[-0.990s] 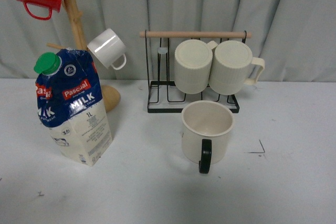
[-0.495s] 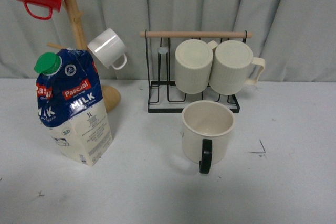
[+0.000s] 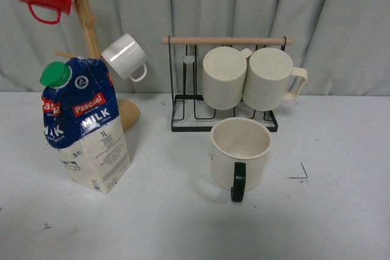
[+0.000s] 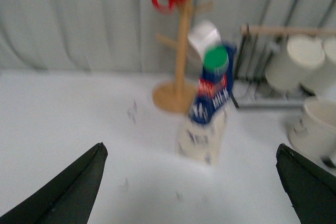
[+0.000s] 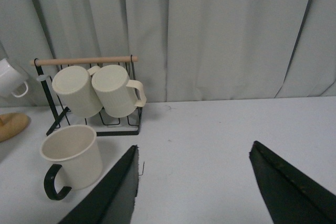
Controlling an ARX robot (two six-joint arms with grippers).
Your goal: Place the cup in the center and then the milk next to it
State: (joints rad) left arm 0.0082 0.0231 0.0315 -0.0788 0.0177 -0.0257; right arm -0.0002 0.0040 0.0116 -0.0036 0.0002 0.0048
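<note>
while the left gripper and right gripper gape empty, the stiff, likely light cup suits a rim-wall pinch.

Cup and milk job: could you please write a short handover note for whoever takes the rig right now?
Left tool: open, empty. Right tool: open, empty.
Cup: upright near the middle of the table, in front of the wire rack.
Milk: upright, apart on the cup's left, by the mug tree.
Done: cup looks placed. To do: set milk beside cup.
</note>
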